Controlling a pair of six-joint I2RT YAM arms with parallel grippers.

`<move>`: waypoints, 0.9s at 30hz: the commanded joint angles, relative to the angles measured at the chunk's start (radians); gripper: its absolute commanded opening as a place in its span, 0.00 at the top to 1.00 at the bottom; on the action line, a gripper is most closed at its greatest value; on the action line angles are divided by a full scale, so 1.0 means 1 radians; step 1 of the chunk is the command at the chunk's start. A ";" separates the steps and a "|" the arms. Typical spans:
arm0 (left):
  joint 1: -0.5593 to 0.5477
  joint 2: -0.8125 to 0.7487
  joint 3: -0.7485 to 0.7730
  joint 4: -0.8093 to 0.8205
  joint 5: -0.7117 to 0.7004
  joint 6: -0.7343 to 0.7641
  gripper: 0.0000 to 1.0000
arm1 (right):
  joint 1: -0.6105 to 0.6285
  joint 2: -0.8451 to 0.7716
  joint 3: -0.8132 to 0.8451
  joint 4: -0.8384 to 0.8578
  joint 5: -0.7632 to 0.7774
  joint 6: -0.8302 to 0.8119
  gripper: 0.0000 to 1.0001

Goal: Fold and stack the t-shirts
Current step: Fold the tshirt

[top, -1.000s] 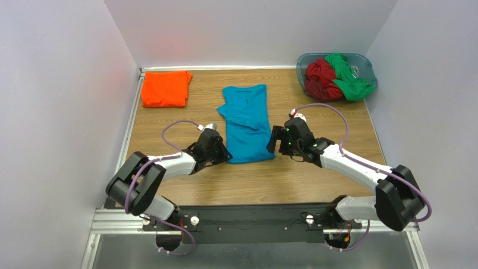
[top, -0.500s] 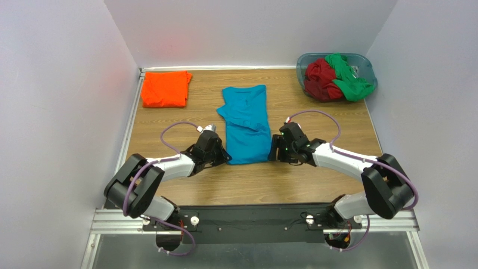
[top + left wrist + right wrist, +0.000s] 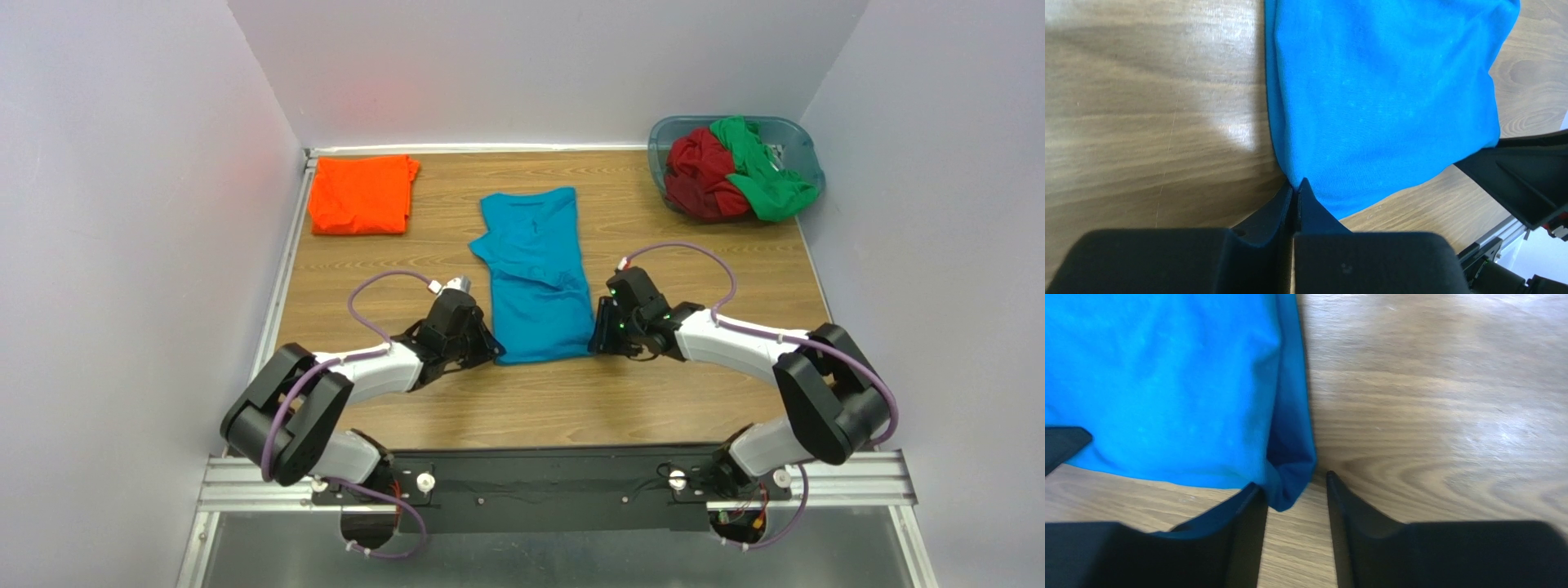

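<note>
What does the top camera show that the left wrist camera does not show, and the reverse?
Only the top view: the folded orange t-shirt, and the tub holding the dark red t-shirt and the green t-shirt. Only the left wrist view: the left gripper seen up close, shut on the edge of the teal-blue t-shirt. Both: that t-shirt and the wooden table.

Teal shirt point(image 3: 534, 276) mid-table; orange shirt point(image 3: 362, 194) back-left; red shirt point(image 3: 699, 172), green shirt point(image 3: 761, 178) back-right
</note>
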 commanded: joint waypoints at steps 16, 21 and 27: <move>-0.125 -0.271 -0.025 -0.276 -0.027 -0.033 1.00 | -0.005 -0.243 -0.103 -0.088 -0.474 -0.055 0.99; -0.190 -0.509 0.032 -0.456 -0.030 -0.057 1.00 | -0.005 -0.364 -0.045 -0.217 -0.553 -0.104 0.99; -0.196 -0.719 0.118 -0.571 -0.071 -0.059 1.00 | -0.005 -0.470 0.099 -0.360 -0.548 -0.141 0.99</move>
